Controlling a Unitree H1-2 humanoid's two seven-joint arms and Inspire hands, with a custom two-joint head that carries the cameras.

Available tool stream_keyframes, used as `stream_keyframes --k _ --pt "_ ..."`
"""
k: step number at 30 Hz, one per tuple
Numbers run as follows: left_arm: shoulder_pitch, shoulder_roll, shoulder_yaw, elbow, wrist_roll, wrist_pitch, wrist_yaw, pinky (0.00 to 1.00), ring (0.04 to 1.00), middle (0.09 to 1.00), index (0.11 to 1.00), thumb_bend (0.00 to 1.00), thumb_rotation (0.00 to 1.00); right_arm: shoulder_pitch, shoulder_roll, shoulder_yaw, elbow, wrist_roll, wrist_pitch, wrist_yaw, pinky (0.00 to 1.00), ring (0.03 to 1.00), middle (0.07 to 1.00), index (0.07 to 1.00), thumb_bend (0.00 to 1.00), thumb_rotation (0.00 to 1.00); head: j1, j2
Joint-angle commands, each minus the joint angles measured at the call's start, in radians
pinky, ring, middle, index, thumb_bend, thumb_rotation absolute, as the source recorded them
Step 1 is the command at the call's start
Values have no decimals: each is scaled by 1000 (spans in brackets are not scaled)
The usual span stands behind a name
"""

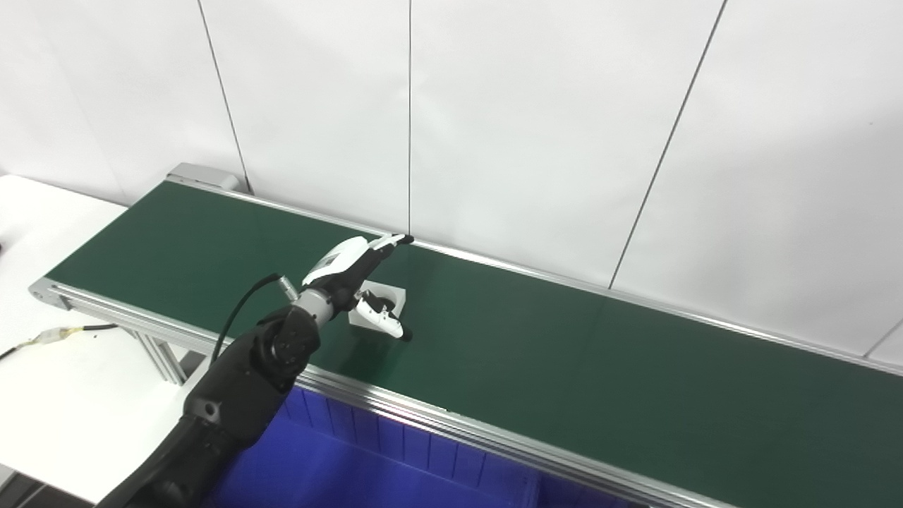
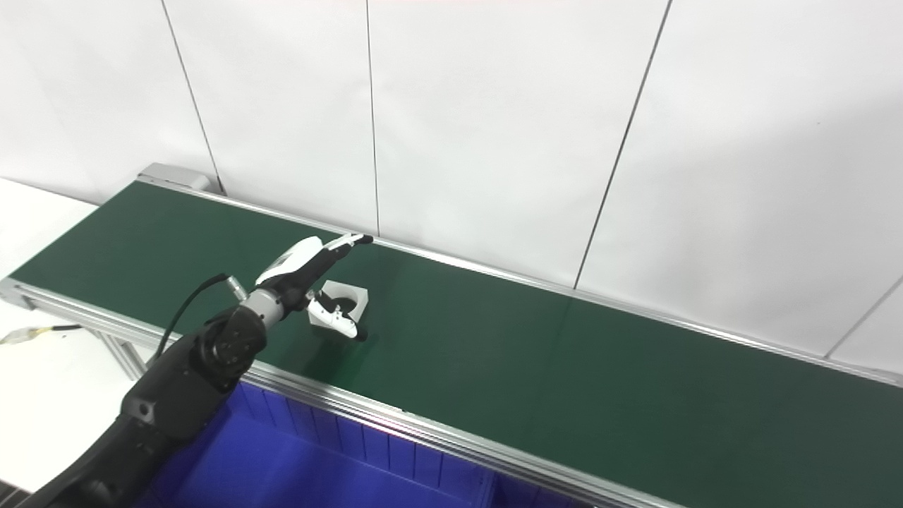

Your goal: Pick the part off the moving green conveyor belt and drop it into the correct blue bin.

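Note:
A small white square part (image 1: pixel 386 297) with a dark round hole lies flat on the green conveyor belt (image 1: pixel 564 367), left of its middle. My left hand (image 1: pixel 356 275) reaches over the belt from the near side and hovers at the part, open. Its fingers (image 1: pixel 389 242) stretch out above and past the part's far side, and the thumb (image 1: pixel 384 322) points down at the part's near edge. The part sits between them, partly covered by the hand. My right hand is out of view. The same part (image 2: pixel 347 296) and left hand (image 2: pixel 310 268) show in the right eye view.
A blue bin (image 1: pixel 367 458) with ribbed walls stands below the belt's near rail (image 1: pixel 437 413). A second bin section (image 2: pixel 515 494) adjoins it on the right. A white table (image 1: pixel 63 381) with a cable (image 1: pixel 56 335) lies to the left. White wall panels back the belt.

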Motion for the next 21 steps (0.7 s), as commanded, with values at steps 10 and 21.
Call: stream_keyframes --k 10,21 --pt "-109 -3 -100 107 138 -1 88 1000 1000 981 913 764 0 22 16 -7 -48 2 -58 -24 657 765 806 802 1000 306 -7 8" --pt "-148 -23 -155 187 213 34 134 1000 964 929 853 685 0 41 17 2 -59 -1 -59 -38 671 770 808 807 1000 318 -9 17"
